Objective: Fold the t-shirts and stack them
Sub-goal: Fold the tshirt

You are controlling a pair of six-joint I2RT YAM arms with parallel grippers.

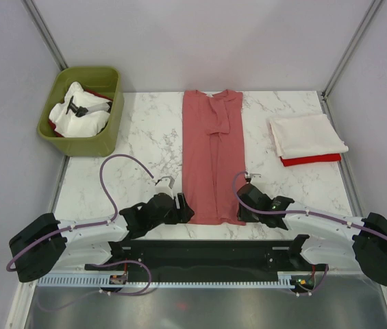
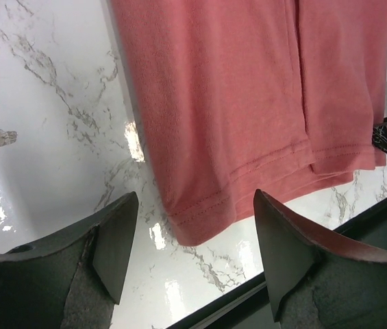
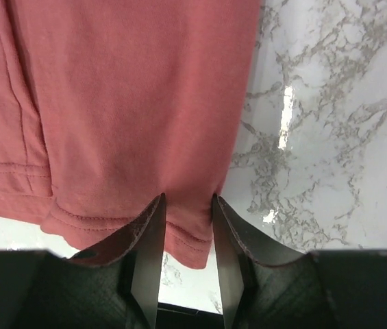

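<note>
You have a matt, fine-knit salmon-red cloth t-shirt (image 1: 212, 164) on a glossy, smooth marble-patterned table (image 1: 145, 137), and a smooth, faintly shiny olive plastic bin (image 1: 83, 140).

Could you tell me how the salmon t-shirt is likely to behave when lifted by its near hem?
The salmon t-shirt would probably sag limply: it lies flat as thin cloth. Its lengthwise folds may fall open, since nothing pins them. It looks light, so it should slide easily on the glossy table.
</note>
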